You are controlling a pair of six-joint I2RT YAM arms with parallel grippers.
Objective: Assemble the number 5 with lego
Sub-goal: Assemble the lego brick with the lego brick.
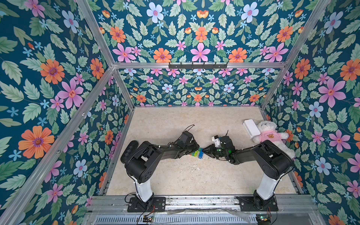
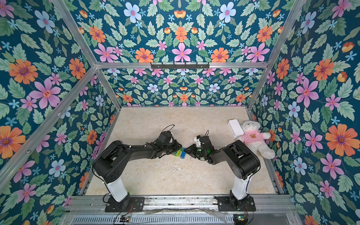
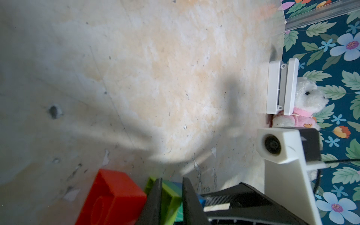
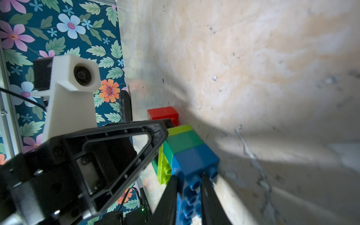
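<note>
Pinches the lime-green brick (image 3: 170, 196) with the left gripper (image 3: 171, 181), with jaws drawn tight against its two sides. Pinches the blue brick (image 4: 194, 159) with the right gripper (image 4: 189, 176), with jaws closed across its studded face.

Shows, in the right wrist view, blue pressed onto a dark-green brick (image 4: 183, 140) and that onto the lime-green one, with the red brick (image 4: 163, 115) beyond, partly behind a left finger. Cannot tell there what sits between lime and red.

Makes up the number 5 (image 1: 197, 153) from these layers, lying sideways near the middle of the table (image 1: 165, 175). Turns the red end toward 9 o'clock and the blue end toward 3 o'clock in both top views. Cannot tell whether resting on the surface or held just above it.

Comes at the block from 9 o'clock with the left arm and from 3 o'clock with the right, with fingertips almost nose to nose.

Leaves the teddy (image 1: 270, 136) well apart, at 2 o'clock from the block, against the side wall. Sets the white box (image 1: 251, 127) against the teddy's head, on its 10 o'clock side. Carries a dark hook rail (image 1: 197, 65) on the back wall at 12 o'clock.
</note>
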